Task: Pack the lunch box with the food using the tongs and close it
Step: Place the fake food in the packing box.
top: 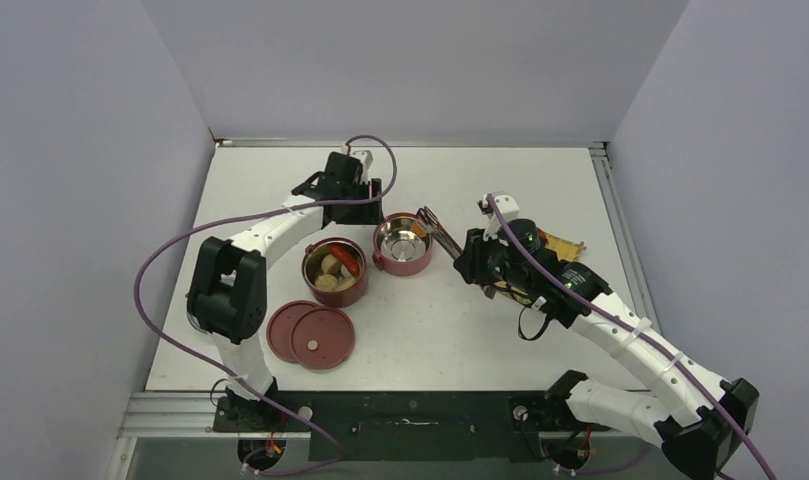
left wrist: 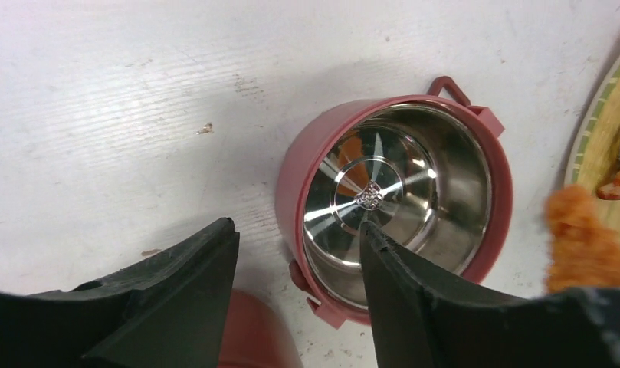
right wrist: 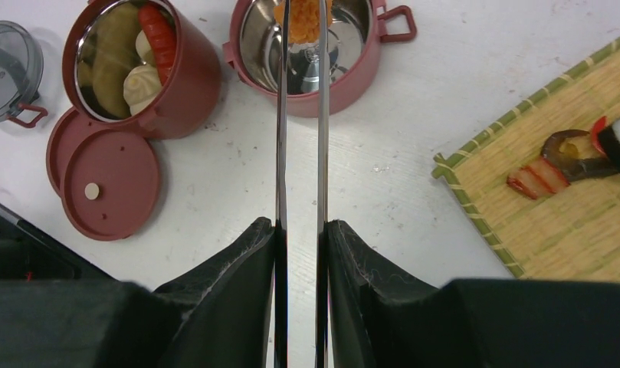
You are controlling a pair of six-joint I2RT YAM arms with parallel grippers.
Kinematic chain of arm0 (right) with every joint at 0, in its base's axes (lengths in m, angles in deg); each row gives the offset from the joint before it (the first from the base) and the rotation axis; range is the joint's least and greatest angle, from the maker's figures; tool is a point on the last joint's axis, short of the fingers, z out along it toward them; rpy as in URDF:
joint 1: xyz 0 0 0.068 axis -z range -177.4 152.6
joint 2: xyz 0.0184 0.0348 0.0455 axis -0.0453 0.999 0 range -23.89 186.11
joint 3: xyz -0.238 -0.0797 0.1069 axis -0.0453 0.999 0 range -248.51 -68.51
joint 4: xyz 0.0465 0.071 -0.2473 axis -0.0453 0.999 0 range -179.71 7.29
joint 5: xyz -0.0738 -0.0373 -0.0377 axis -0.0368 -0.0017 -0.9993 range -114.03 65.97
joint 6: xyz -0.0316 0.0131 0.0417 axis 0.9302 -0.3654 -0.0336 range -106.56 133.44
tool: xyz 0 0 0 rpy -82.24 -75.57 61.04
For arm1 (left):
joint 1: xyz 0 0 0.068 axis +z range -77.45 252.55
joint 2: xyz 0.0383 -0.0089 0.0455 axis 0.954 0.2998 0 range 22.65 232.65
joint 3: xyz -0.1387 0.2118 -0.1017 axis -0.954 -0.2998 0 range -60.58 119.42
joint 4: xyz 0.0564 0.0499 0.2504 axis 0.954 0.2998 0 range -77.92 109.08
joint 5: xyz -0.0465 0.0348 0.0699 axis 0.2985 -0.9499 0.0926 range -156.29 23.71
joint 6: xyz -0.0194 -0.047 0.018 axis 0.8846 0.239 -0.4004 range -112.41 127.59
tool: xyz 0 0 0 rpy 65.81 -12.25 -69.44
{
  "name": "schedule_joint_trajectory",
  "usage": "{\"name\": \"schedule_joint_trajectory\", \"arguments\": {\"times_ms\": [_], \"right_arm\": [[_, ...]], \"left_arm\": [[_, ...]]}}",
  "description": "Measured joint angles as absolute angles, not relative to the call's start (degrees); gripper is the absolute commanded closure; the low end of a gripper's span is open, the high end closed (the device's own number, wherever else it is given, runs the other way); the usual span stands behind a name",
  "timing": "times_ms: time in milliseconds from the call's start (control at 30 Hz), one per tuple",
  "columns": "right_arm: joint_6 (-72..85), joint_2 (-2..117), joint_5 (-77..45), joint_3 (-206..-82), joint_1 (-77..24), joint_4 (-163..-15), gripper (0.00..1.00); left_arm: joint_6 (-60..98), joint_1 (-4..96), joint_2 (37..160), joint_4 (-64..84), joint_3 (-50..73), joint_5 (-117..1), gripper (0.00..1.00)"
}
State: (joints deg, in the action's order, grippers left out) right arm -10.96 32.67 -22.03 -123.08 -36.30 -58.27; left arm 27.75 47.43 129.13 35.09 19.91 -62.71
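Note:
The lunch box stands as two open dark-red bowls. One bowl (top: 335, 272) (right wrist: 138, 69) holds food: pale round balls (right wrist: 142, 80) and a red sausage piece (right wrist: 157, 34). The other bowl (top: 403, 243) (left wrist: 402, 199) (right wrist: 314, 54) shows a bare steel inside. My right gripper (top: 483, 262) (right wrist: 300, 226) is shut on the silver tongs (top: 440, 232) (right wrist: 282, 115). Their tips pinch an orange crumbed piece (right wrist: 303, 19) (left wrist: 582, 238) over the bare bowl's rim. My left gripper (top: 348, 195) (left wrist: 295, 241) hangs open above that bowl's near wall, nothing between its fingers.
Two flat dark-red lids (top: 312, 335) (right wrist: 107, 176) lie overlapping in front of the filled bowl. The yellow woven mat (top: 565, 245) (right wrist: 567, 230) at the right carries red sausage slices (right wrist: 535, 180). A grey see-through round piece (right wrist: 11, 61) sits beside the filled bowl.

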Motion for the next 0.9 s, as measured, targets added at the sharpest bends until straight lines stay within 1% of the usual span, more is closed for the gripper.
{"name": "schedule_joint_trajectory", "arguments": {"times_ms": [100, 133, 167, 300, 433, 500, 667, 900], "right_arm": [[-10.94, 34.81, -21.68, -123.27, -37.96, -59.80, 0.95], [-10.94, 35.77, -21.68, -123.41, -38.55, -60.04, 0.95], [-10.92, 36.89, -21.79, -123.60, -39.27, -60.21, 0.95], [-10.83, 40.80, -23.67, -124.70, -41.41, -60.43, 0.95], [-10.85, 44.95, -26.51, -127.01, -42.83, -60.32, 0.95], [-10.87, 47.18, -28.48, -128.41, -43.64, -60.08, 0.95], [-11.11, 51.49, -32.85, -130.44, -45.02, -59.06, 0.95], [-11.29, 56.19, -37.39, -132.85, -47.10, -56.43, 0.95]], "left_arm": [[27.62, 48.72, 124.82, 36.27, 19.71, -62.87, 0.23], [27.60, 49.33, 122.68, 36.33, 19.47, -62.91, 0.20], [27.51, 49.97, 120.49, 36.55, 19.28, -63.02, 0.13], [25.90, 51.54, 109.83, 37.16, 17.75, -64.88, 0.04], [24.26, 51.45, 100.89, 36.51, 12.92, -67.19, 0.03], [23.49, 51.45, 98.55, 36.49, 10.12, -68.35, 0.03], [23.16, 51.45, 98.77, 37.43, 6.84, -68.99, 0.03], [23.21, 51.28, 98.86, 37.49, 6.51, -68.13, 0.03]]}}
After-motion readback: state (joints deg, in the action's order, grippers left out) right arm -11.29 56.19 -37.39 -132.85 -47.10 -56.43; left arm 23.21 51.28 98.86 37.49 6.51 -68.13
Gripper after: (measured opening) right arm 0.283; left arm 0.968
